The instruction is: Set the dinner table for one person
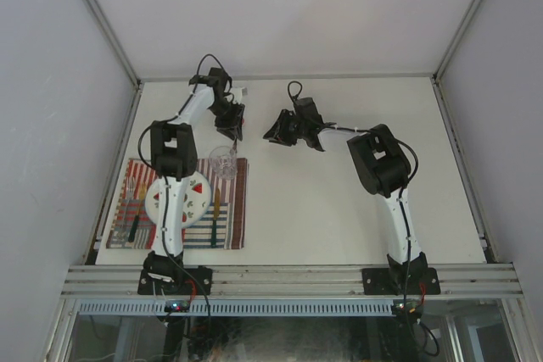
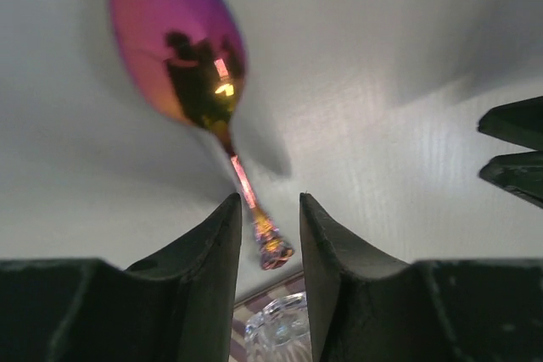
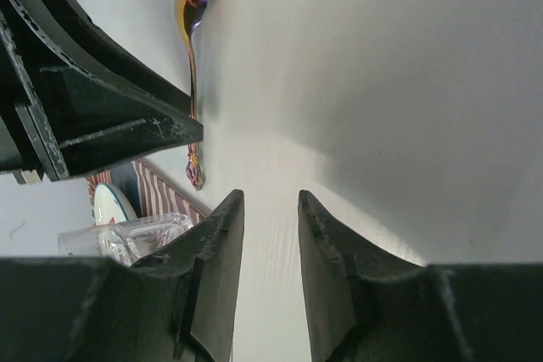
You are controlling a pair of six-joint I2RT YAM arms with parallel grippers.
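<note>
My left end effector [image 2: 270,203] stands narrowly apart around the handle tip of the iridescent purple-gold metal spoon [image 2: 181,57], not gripping it. The spoon lies on the large off-white rectangular bench [image 1: 339,209], just beyond the striped cloth placemat [image 1: 237,209]. My right end effector [image 3: 270,199], nearby, is narrow and holds nothing.

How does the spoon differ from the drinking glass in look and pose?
The spoon is iridescent pink-gold and mirror-like; the glass is clear. The spoon lies on the bare dinner table; the glass stands upright at the corner of the striped placemat. Both sit close to the left gripper.
</note>
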